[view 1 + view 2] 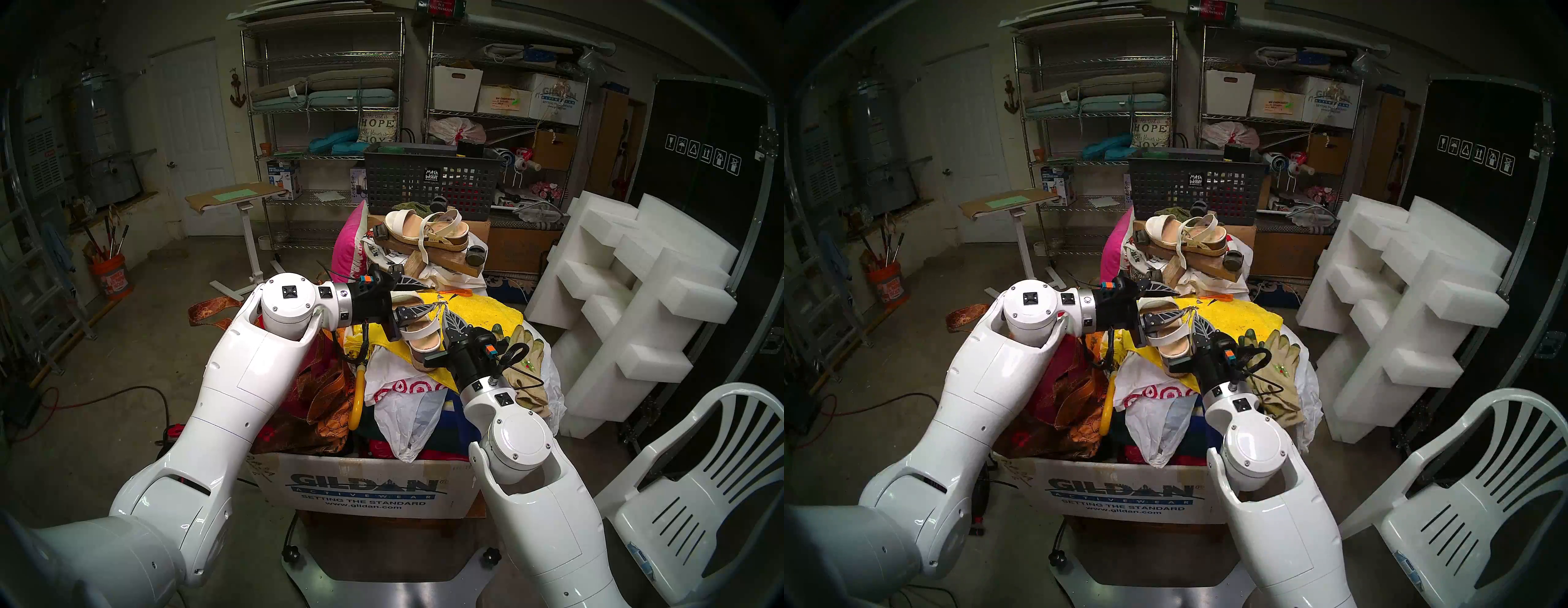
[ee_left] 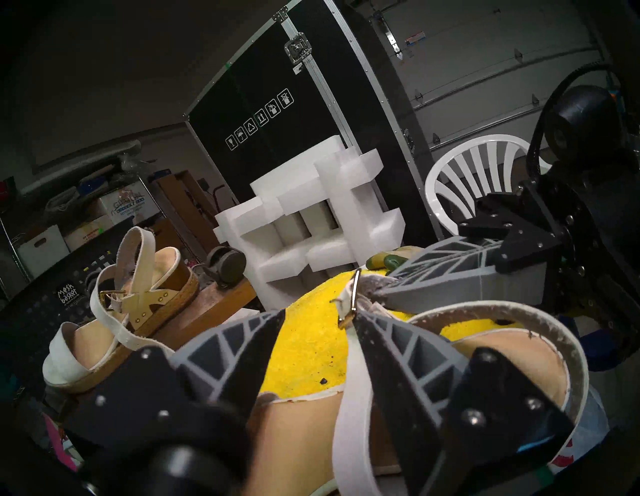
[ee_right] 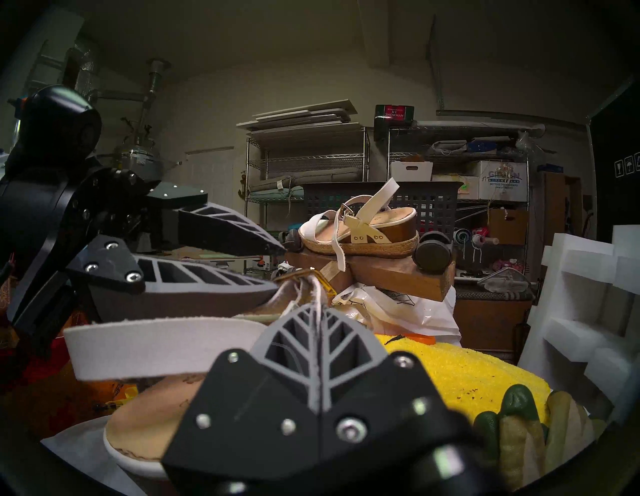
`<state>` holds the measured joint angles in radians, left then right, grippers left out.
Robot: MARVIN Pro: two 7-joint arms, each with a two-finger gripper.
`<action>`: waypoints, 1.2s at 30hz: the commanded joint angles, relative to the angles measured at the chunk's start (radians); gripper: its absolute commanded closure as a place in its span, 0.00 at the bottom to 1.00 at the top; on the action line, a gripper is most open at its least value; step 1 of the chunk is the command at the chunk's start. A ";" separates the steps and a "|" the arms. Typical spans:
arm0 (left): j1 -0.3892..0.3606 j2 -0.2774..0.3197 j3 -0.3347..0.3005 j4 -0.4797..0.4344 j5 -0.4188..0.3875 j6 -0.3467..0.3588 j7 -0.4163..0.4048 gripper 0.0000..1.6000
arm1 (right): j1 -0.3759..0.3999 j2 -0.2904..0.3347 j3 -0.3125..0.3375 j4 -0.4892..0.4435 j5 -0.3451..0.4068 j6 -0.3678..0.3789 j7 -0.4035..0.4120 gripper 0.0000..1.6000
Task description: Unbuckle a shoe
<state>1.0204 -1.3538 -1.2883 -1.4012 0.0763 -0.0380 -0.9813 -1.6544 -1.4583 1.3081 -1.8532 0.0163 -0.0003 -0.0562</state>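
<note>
Resting on the yellow towel (image 1: pixel 488 314), the shoe (image 1: pixel 418 335) looks light, its thin strap (image 2: pixel 349 374) soft and bendy. Our right gripper (image 3: pixel 317 298) pinches that strap shut by the buckle (image 2: pixel 353 294). Our left gripper (image 2: pixel 318 311) is half open around it.

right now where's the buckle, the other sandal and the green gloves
buckle (image 2: pixel 350 300), left wrist view, on its gold frame
other sandal (image 3: pixel 360 221), right wrist view, on its side strap
green gloves (image 1: pixel 525 352), head left view, on the palm
</note>
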 commanded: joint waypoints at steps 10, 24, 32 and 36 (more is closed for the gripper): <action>-0.009 -0.005 0.013 -0.010 -0.008 -0.001 -0.025 0.53 | 0.004 0.000 0.001 -0.026 0.008 -0.003 0.004 1.00; -0.013 -0.015 0.012 0.003 -0.003 -0.003 -0.036 0.55 | 0.005 0.004 0.002 -0.027 0.016 -0.005 0.011 1.00; -0.017 -0.019 0.014 0.011 -0.002 -0.008 -0.032 0.69 | 0.005 0.003 0.003 -0.027 0.019 -0.006 0.014 1.00; -0.021 -0.019 0.011 0.021 -0.016 -0.020 -0.043 0.79 | 0.005 0.002 0.002 -0.027 0.018 -0.006 0.016 1.00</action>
<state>1.0205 -1.3633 -1.2728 -1.3821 0.0743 -0.0447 -1.0170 -1.6583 -1.4548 1.3089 -1.8537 0.0363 0.0001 -0.0397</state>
